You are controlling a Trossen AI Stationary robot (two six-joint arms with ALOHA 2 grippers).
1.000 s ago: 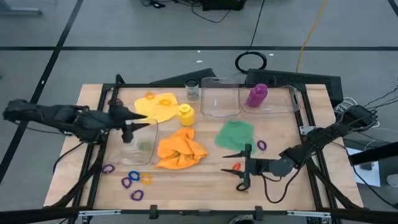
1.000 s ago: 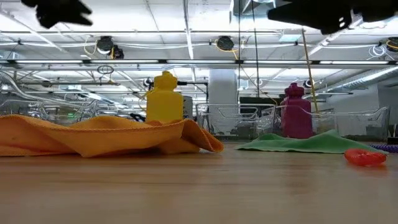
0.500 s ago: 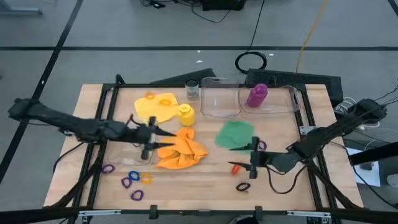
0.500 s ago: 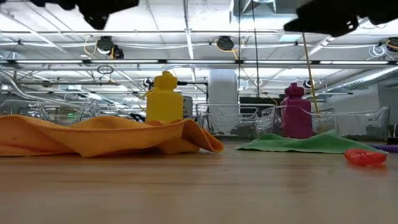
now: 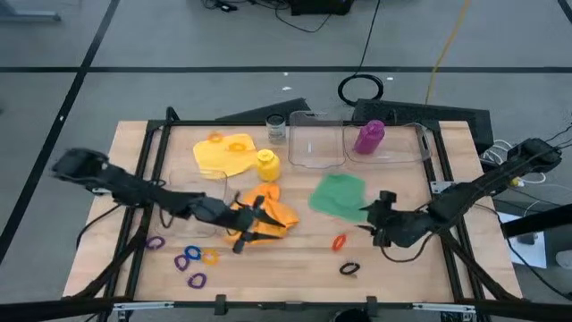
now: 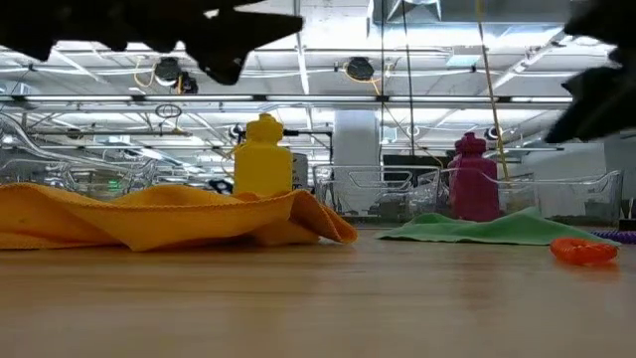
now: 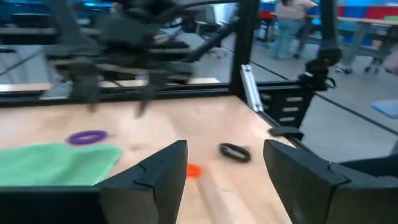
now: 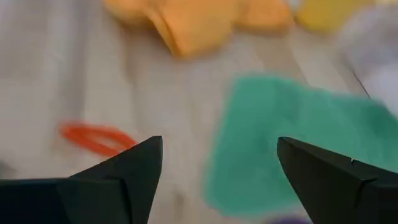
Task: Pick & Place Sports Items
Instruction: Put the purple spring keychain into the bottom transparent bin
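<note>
L pincer (image 5: 248,224) shifted onto orange cloth (image 5: 273,213), fingers apart, empty; R pincer (image 5: 379,217) moved by green cloth (image 5: 338,193), open.

Beyond the parted tool (image 7: 224,171) lie green cloth (image 7: 53,165), purple ring (image 7: 87,137), and possibly a black ring (image 7: 235,152).

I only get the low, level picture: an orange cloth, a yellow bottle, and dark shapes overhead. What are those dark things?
Observer: Two robot arms. From above, the left gripper hangs open over the crumpled orange cloth.
Operator: And the other one?
Observer: The right gripper, also open, is at the edge of the flat green cloth.
Operator: Anything lying around that I can't see?
Observer: A small black elastic ring lies on the wooden table, in front of the right gripper.
</note>
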